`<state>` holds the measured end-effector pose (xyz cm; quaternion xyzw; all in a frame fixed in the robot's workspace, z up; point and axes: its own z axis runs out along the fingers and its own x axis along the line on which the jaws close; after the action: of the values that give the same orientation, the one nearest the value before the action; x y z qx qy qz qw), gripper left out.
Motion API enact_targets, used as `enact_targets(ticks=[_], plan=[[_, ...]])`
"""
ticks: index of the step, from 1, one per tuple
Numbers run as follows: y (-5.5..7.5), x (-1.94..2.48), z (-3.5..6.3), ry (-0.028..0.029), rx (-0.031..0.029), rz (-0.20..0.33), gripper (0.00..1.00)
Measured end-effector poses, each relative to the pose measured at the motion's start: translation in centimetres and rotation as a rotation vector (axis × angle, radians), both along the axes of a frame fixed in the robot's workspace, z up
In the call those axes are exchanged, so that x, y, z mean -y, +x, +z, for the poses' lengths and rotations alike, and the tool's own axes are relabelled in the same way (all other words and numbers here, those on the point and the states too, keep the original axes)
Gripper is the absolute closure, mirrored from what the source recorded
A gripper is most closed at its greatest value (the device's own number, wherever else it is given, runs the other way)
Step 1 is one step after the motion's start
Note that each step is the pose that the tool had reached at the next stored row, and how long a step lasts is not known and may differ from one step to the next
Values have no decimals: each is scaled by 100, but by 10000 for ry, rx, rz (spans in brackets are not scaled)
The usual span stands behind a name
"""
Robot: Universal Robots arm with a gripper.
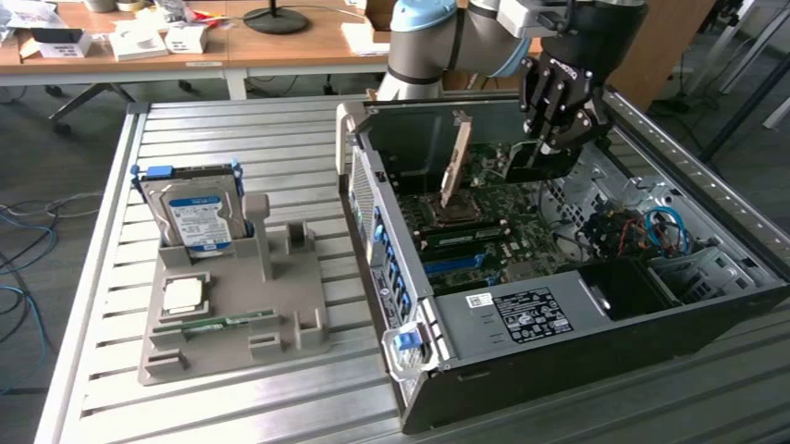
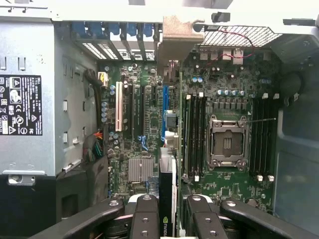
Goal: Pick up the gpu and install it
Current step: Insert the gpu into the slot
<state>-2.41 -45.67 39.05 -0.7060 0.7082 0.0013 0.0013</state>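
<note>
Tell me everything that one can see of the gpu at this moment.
The gpu is a thin card standing on edge inside the open computer case, over the motherboard. Its black fan part carries a small green logo; a pale metal bracket ends it toward the case's rear wall. The gripper holds it at the fan end, clamping it from both sides. Whether its lower edge already sits in a slot cannot be seen.

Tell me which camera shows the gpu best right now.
The exterior view. There the gpu stands upright on its edge inside the computer case, with one flat side facing the camera. The wrist view looks down along its thin top edge, so little of the card is readable.
</note>
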Motion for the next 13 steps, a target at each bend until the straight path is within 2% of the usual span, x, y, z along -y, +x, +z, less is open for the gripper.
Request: enact_targets(ticks=[5,13], plan=[[-1,0,-13,-1,-1,-605,74],[-8,0,-85,1,0,-610,74]])
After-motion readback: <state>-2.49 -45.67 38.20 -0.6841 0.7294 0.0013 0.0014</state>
